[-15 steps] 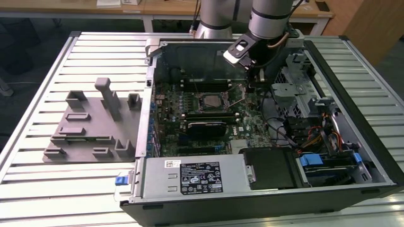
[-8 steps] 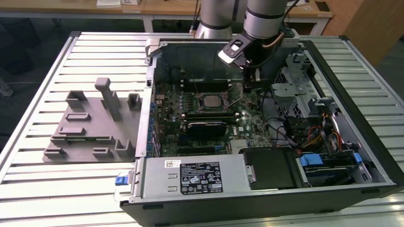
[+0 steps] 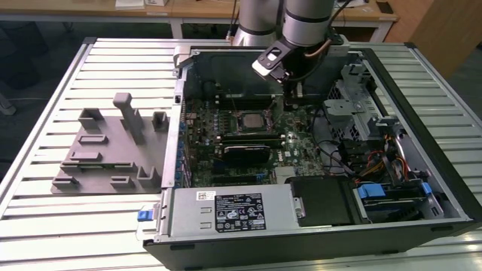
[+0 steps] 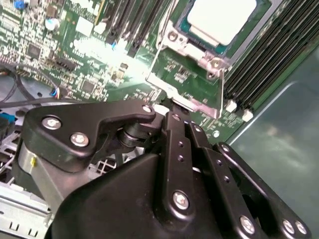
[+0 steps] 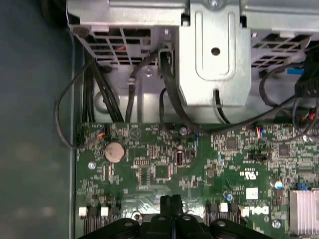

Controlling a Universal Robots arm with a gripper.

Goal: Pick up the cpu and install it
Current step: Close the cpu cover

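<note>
Silver and pale green: your cpu (image 4: 223, 18) is a small flat square, with a matt silver metal top and a thin pale-green rim round its edge.
Cpu place: it lies flat in the socket frame (image 4: 190, 74) on the green board (image 3: 303, 150), inside the open computer case (image 3: 178, 84). In the exterior view you see it (image 3: 249, 121) near the middle of the board.
Socket surroundings: dark memory slots (image 4: 264, 55) run along both sides of the frame.
End effector: the end effector (image 5: 172, 203) has its two black fingers pressed together, with nothing pinched between them. It is apart from the cpu.
End effector place: in the exterior view it (image 3: 290, 104) hangs low inside the case, near the socket and on the exterior view's right of it. You cannot tell whether the tips touch the board.
Under the tips: in the first wrist view you see green board with a round coin battery (image 5: 114, 152) and black cables (image 5: 65, 109).
Desk: the slatted desk (image 3: 45, 214) carries the case, with a grey tray (image 3: 105, 152) beside it on the exterior view's left.
</note>
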